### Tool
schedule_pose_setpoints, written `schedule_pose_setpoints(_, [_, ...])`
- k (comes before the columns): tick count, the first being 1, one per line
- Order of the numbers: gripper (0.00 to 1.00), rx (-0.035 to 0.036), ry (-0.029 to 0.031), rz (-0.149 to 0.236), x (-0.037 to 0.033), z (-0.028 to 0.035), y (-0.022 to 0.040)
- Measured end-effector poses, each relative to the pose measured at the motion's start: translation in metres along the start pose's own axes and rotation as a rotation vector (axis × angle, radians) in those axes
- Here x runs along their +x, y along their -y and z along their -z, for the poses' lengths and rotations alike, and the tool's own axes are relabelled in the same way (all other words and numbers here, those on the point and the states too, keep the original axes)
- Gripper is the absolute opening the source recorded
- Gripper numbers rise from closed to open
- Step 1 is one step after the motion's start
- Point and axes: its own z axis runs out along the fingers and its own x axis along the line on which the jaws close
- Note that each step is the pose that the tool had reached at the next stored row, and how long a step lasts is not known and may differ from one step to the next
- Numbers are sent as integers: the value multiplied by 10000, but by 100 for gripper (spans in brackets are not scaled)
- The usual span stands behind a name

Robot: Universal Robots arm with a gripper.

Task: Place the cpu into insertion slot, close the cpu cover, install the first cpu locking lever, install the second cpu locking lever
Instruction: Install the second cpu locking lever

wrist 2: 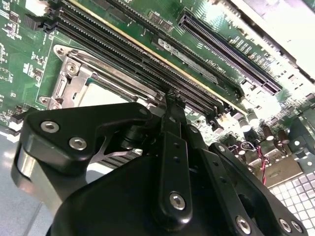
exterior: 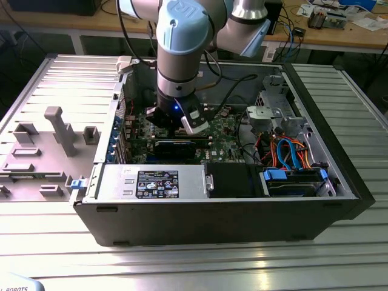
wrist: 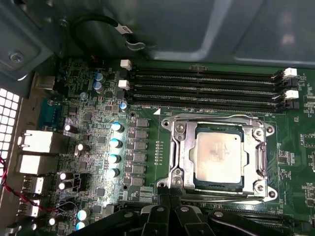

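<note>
Hovering over socket, cover closed.
End effector (wrist: 170, 204) fingers together, holding nothing, at the socket edge; cpu (wrist: 218, 157) sits right of centre under the cpu cover (wrist: 179, 155), first wrist view.

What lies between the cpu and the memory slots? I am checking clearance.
In the first wrist view, the cpu cover frame edge and a locking lever lie between the cpu and memory slots.
</note>
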Motion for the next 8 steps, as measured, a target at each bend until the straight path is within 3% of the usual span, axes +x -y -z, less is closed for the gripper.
schedule_pose_setpoints(5, [11, -90, 5, 5, 13, -13, 3])
schedule_pose_setpoints(8, [11, -188, 11, 11, 31, -24, 4])
